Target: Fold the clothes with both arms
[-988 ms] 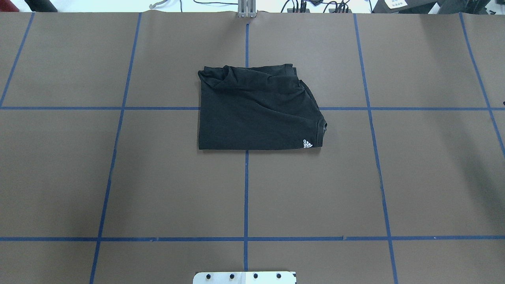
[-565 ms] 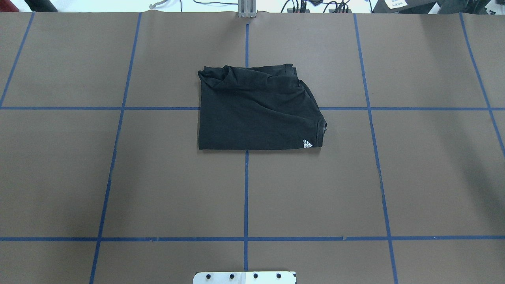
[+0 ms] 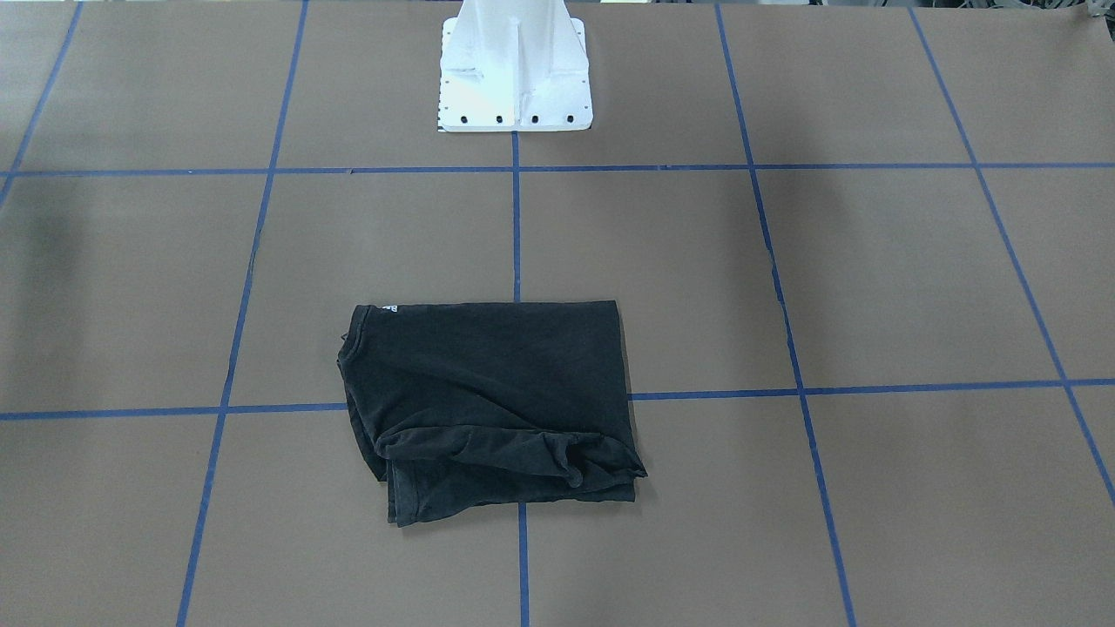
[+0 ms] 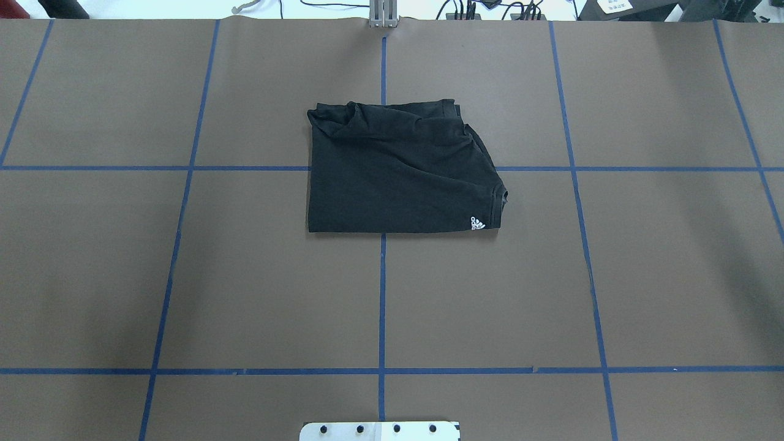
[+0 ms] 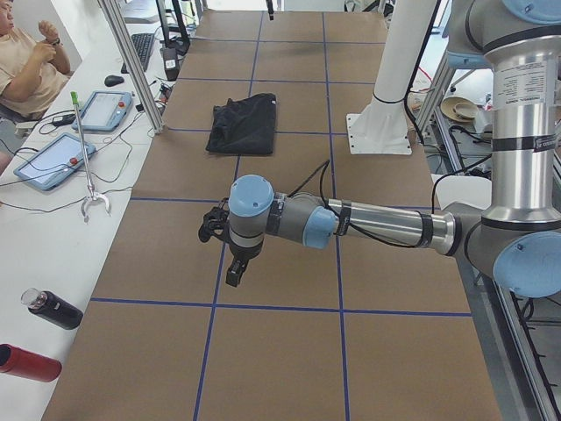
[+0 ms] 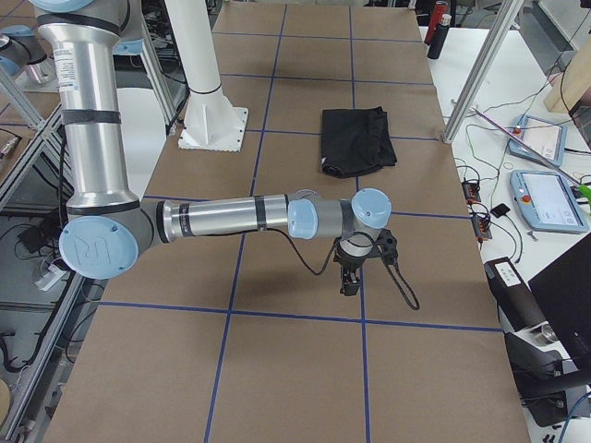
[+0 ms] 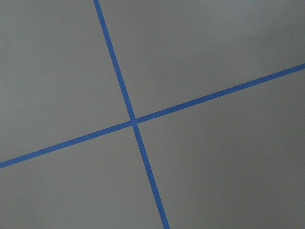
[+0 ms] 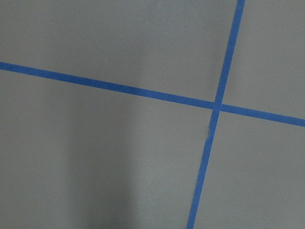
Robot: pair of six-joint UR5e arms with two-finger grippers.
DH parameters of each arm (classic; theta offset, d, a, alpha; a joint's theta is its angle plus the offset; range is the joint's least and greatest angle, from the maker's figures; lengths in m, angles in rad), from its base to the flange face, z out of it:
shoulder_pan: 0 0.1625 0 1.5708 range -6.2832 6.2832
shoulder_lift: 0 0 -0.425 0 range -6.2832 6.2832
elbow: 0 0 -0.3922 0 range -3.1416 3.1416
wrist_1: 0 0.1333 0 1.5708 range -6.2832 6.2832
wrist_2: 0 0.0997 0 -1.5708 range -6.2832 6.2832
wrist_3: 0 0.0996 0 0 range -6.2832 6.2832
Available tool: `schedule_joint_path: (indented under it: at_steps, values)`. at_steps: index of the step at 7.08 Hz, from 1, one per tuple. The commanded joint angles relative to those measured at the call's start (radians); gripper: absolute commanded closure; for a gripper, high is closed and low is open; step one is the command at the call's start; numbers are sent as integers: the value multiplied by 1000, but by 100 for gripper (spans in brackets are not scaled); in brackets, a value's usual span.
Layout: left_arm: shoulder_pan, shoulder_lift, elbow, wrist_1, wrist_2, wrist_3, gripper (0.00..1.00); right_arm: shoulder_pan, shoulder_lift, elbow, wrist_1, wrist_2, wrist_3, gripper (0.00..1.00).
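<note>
- The brown desk fills the overhead view.
- The left arm and right arm hover well above its opposite ends.
- The black T-shirt lies folded at the desk's middle, well apart from both end effectors.
- The left end effector and right end effector point down over the desk. I cannot tell how far open they are.

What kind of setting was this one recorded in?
Most likely a robotics lab work cell: a table gridded with blue tape, the left arm over it, and teach pendants on the side bench.
</note>
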Motion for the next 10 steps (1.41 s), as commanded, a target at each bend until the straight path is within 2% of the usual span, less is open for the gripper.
schedule_joint_path:
  at_steps: [1,4,10]
  values:
    - [0,-18,7,-1,-5,-1,0,50,-2,-3,2,3,9,0]
    - [0,-18,7,-4,-6,2,0,69,-7,-35,2,-1,9,0]
    - [0,-16,-9,-2,-6,2,0,78,-33,-29,2,0,8,0]
